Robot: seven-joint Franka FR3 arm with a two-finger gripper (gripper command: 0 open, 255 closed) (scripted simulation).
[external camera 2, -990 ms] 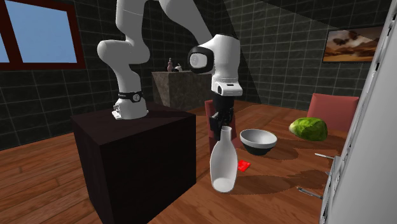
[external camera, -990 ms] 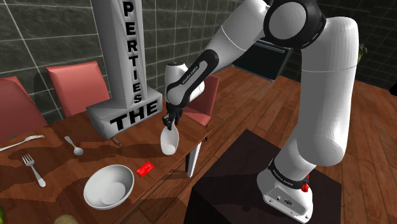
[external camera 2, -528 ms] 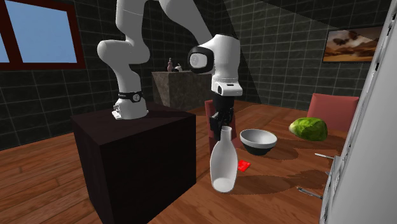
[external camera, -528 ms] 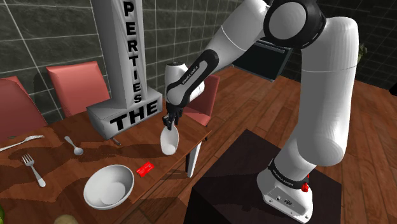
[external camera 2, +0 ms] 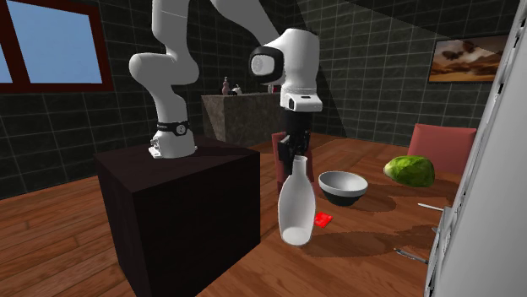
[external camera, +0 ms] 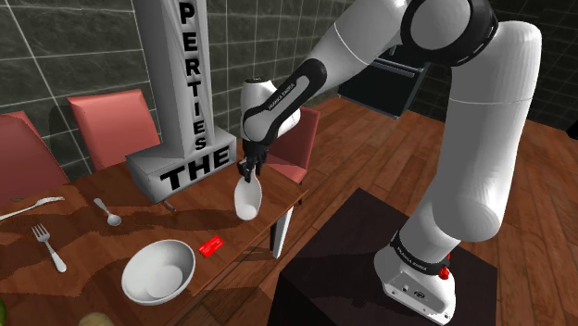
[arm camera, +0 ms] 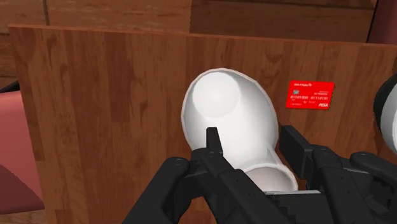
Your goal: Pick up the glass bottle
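Note:
The bottle point(external camera: 247, 199) is a white, pear-shaped vessel with a narrow neck, hanging upright just above the wooden table point(external camera: 88, 239) near its corner by the stand. My gripper point(external camera: 249, 173) comes down from above and is shut on the bottle's neck. In the second exterior view the bottle point(external camera 2: 296, 211) hangs under the gripper point(external camera 2: 293, 160), its base a little off the tabletop. In the wrist view the black fingers point(arm camera: 212, 141) clasp the neck on both sides of the gripper point(arm camera: 250, 145), with the bottle's rounded body point(arm camera: 226, 114) beyond them.
A red card point(external camera: 212, 245) and a white bowl point(external camera: 158, 270) lie on the table near the bottle. A spoon point(external camera: 108, 212) and fork point(external camera: 48, 247) lie farther off. A tall grey lettered block point(external camera: 181, 139) stands behind. Red chairs point(external camera: 109, 122) line the far side. The dark stand point(external camera: 370, 269) is close by.
The gripper has risen a little with the bottle in it, so the bottle's base has left the tabletop. The arm's upper links have shifted upward too.

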